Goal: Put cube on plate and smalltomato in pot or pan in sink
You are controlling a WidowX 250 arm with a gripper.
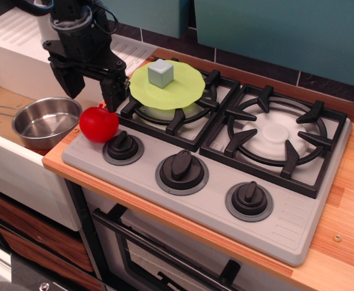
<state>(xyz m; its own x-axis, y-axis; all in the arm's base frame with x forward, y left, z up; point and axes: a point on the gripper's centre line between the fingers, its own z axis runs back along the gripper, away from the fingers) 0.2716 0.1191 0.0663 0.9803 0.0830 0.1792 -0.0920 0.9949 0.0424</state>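
My tool point(92, 91), jaws wide, is hanging just above the tomato point(99, 123); cube point(160, 73) is sitting on plate point(186, 85); pan point(45, 121) is sitting in sink point(7, 163).

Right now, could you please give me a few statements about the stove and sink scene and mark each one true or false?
1. The cube sits on the plate. True.
2. The smalltomato lies inside the pan. False: it rests on the stove's front left corner, beside the pan.
3. The gripper is open, above the smalltomato. True.
4. The pan holds the cube. False: the pan is empty.
5. The plate lies on the right burner. False: it lies on the left burner.
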